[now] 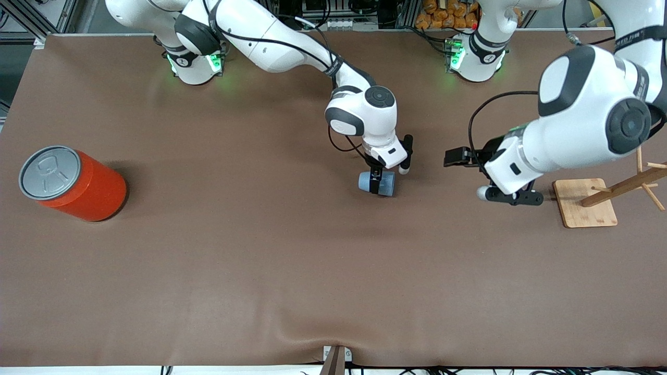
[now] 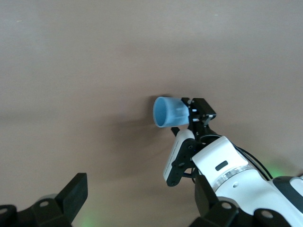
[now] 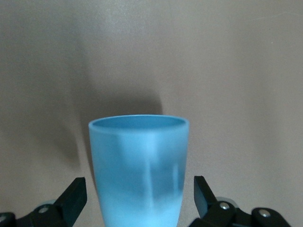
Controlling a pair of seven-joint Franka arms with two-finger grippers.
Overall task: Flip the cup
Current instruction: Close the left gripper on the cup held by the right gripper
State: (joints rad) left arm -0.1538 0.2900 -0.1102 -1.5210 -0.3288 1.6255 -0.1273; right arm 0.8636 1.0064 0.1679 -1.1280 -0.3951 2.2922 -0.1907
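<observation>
The light-blue cup [image 1: 386, 185] lies on its side on the brown table near the middle. My right gripper [image 1: 374, 182] is down over it, open, with one finger on each side of the cup's body and a small gap at each. In the right wrist view the cup [image 3: 139, 161] fills the space between the fingers [image 3: 73, 196], its rim pointing away from the wrist. My left gripper [image 1: 508, 196] is open and empty, high over the table beside the cup, toward the left arm's end. The left wrist view shows the cup [image 2: 168, 112] and the right gripper [image 2: 198, 112] around it.
A large orange can [image 1: 73, 182] with a grey pull-tab lid stands toward the right arm's end of the table. A wooden peg stand [image 1: 584, 203] sits toward the left arm's end, close to my left gripper.
</observation>
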